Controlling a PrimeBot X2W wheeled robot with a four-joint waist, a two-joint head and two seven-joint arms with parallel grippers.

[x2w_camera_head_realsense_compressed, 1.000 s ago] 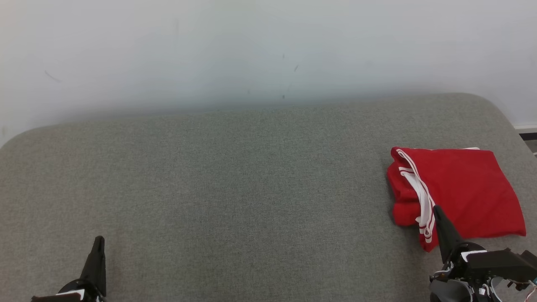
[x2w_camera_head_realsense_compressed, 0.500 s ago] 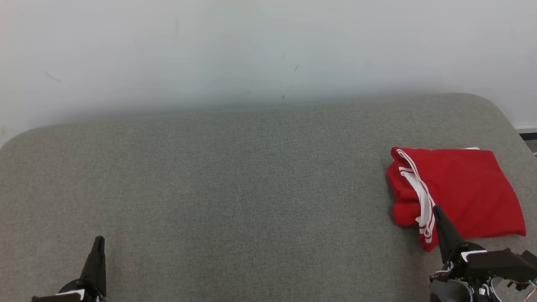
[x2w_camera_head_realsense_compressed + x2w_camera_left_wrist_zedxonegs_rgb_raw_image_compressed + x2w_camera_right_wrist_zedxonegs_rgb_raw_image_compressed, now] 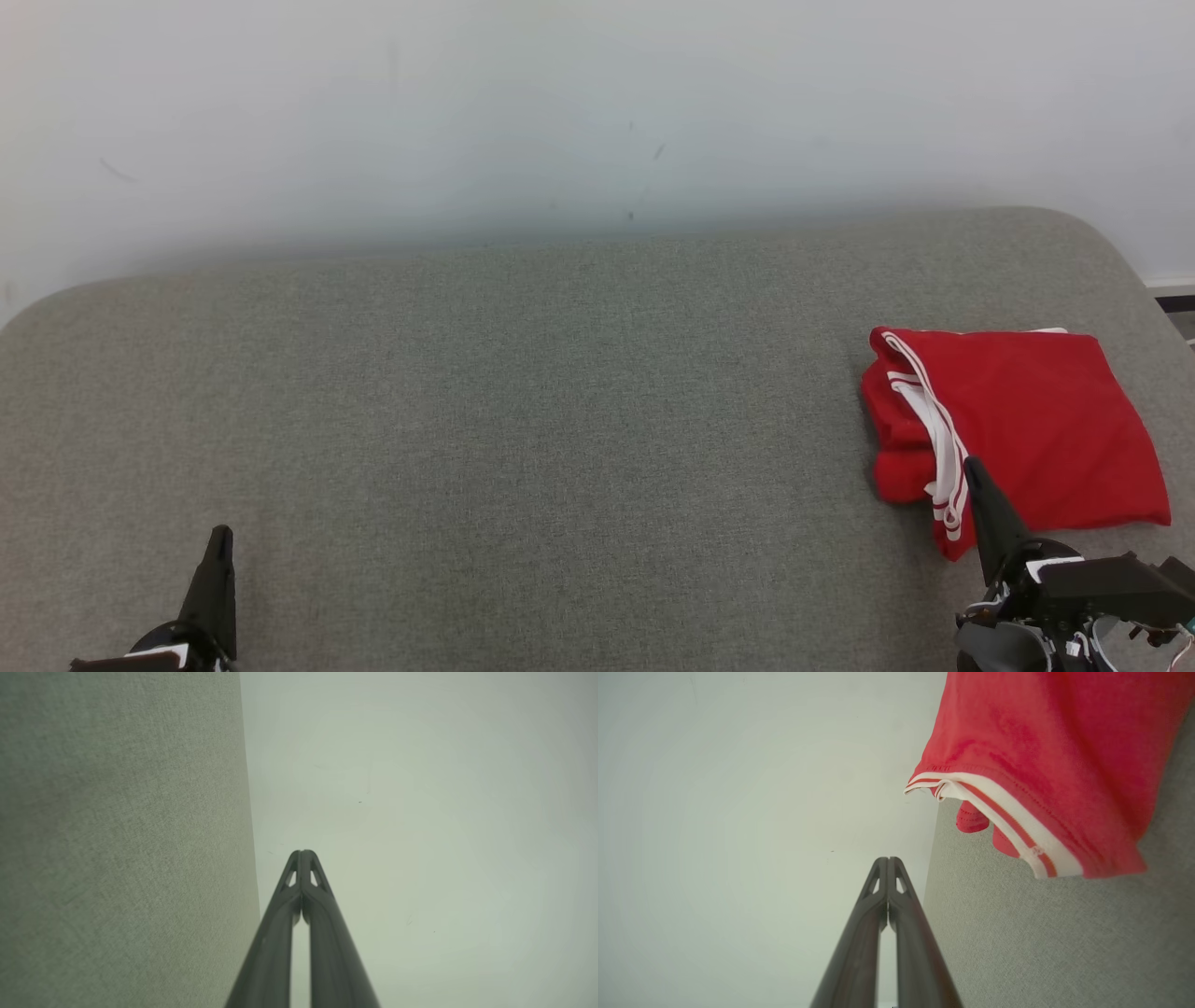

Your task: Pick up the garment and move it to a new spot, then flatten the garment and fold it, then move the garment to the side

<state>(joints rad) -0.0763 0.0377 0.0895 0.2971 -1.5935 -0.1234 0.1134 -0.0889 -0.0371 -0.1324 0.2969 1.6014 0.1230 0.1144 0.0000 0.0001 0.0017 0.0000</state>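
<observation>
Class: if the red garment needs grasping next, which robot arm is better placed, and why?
Right. The right gripper is beside the red garment; the left gripper is far across the grey surface.

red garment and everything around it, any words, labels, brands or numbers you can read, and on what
None: no readable text in these views.
The red garment has plain white stripes along its edge, with no print or logo visible.
The grey cushion and the wall carry no writing, just faint scuffs on the wall.
</observation>
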